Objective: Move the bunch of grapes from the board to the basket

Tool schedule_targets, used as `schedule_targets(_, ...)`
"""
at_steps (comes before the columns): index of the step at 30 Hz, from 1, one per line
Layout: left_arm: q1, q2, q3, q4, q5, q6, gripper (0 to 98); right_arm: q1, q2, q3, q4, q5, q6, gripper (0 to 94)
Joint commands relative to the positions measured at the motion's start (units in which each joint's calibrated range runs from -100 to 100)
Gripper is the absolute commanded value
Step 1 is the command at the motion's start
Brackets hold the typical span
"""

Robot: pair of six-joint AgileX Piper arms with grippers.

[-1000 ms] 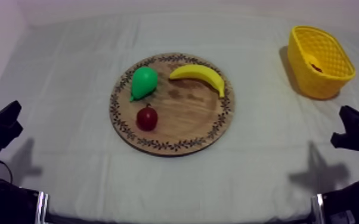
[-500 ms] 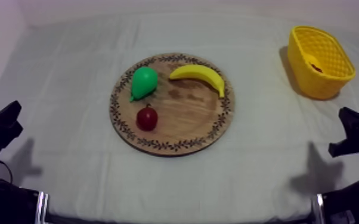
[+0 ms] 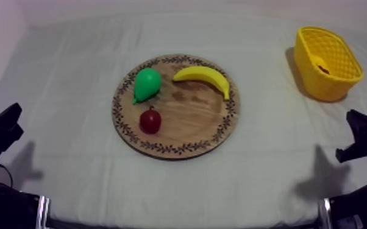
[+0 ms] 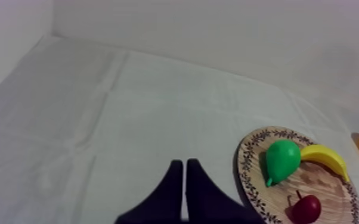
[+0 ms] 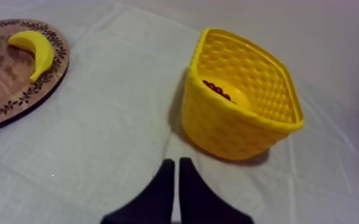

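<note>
Though the right gripper (image 3: 358, 137) has only shifted slightly at rest in the top view, your bunch of grapes (image 3: 324, 68) lies inside the yellow basket (image 3: 338, 88). Left wrist: left gripper (image 4: 185, 187) clenched, empty. Right wrist: likewise; you look done.

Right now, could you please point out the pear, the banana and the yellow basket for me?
pear (image 3: 147, 83): top view, middle of its green body.
banana (image 3: 203, 73): top view, middle of its curve.
yellow basket (image 3: 320, 83): top view, its near outer wall.
</note>
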Motion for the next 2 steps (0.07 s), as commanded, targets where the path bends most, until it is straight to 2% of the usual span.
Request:
schedule_targets(1, 0.0, 0.0, -0.03, -0.03, -0.05, 0.03, 0.1, -0.01, -0.01, 0.03, 0.02, -0.02, 0.05, 0.4)
schedule_targets(2, 0.0, 0.0, -0.03, -0.03, -0.05, 0.01, 0.1, -0.01, -0.01, 0.03, 0.02, -0.02, 0.05, 0.4)
